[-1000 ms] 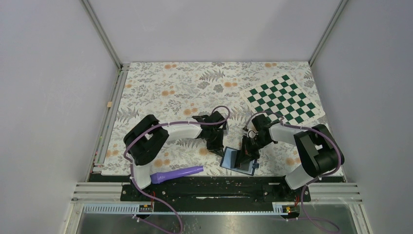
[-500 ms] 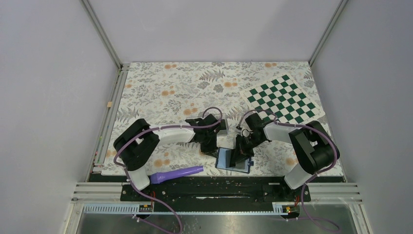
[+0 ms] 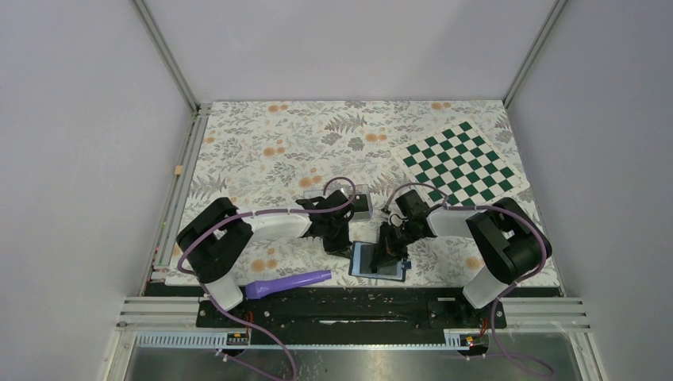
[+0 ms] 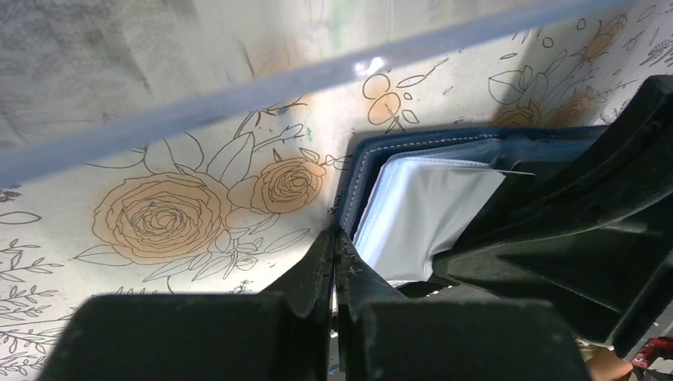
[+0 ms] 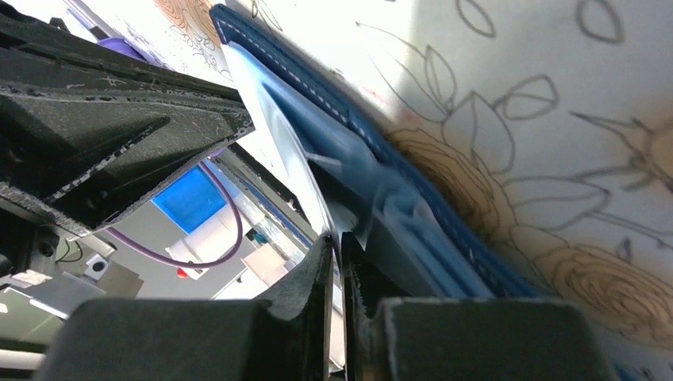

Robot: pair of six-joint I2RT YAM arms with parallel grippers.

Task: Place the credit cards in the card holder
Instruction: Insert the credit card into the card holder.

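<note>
Lying open at the table's (image 3: 262, 151) near edge: holder (image 3: 365, 260); cards not showing.
Jaws together, left gripper (image 4: 334, 238) is touching its rim; right gripper (image 5: 337, 242) is reaching inside, grip unclear. A nudge is likely risking the holder sliding off or flipping shut.

Left arm (image 3: 278, 225), right arm (image 3: 456, 222): white curved shells, chunky black joints. Thin purple cable (image 3: 182, 252) looping along each. Bases bolted on black rail (image 3: 349, 305) at 6 o'clock. Left gripper (image 4: 333, 250), right gripper (image 5: 337, 258): matte black wedge fingers, grainy surface.
</note>
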